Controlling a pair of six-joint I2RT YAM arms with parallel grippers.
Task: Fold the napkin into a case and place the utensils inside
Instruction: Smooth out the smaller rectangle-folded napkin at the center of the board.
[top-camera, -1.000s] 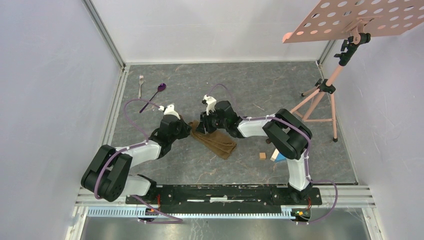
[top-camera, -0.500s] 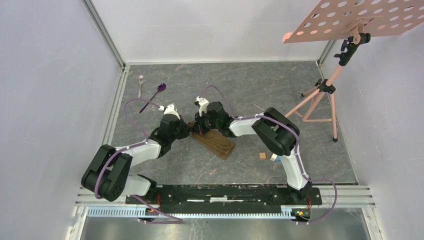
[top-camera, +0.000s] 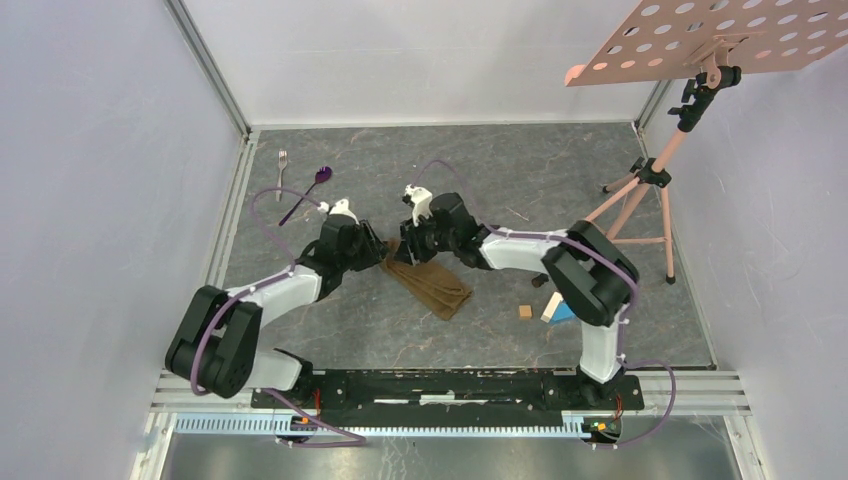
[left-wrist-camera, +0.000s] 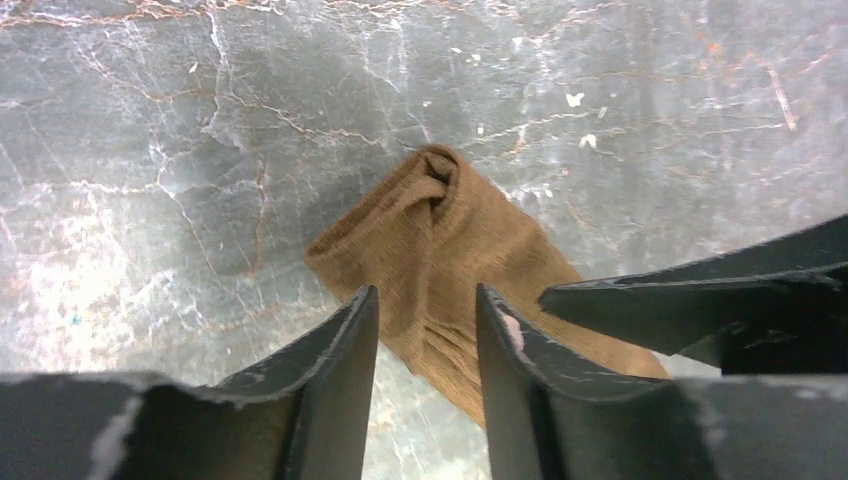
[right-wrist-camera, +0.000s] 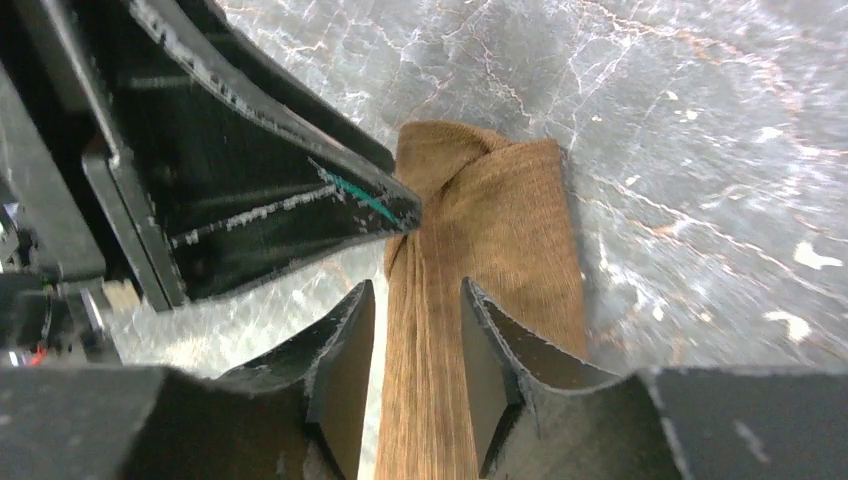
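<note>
Grey marbled table (top-camera: 600, 190), pale walls (top-camera: 100, 150); left fingers (left-wrist-camera: 330, 385) and right fingers (right-wrist-camera: 335, 385) stand narrowly parted over the napkin (top-camera: 435, 285).

Robotics laboratory test cell. Evidence: the left arm (top-camera: 272, 293) and right arm (top-camera: 512, 250) are bolted to a black base rail (top-camera: 450, 385) at the near edge of a grey marble-pattern bench (top-camera: 500, 170). Plain white panels (top-camera: 90, 200) on aluminium framing (top-camera: 210, 70) enclose it. A perforated pink board (top-camera: 720, 35) sits on a tripod stand (top-camera: 650, 178).
</note>
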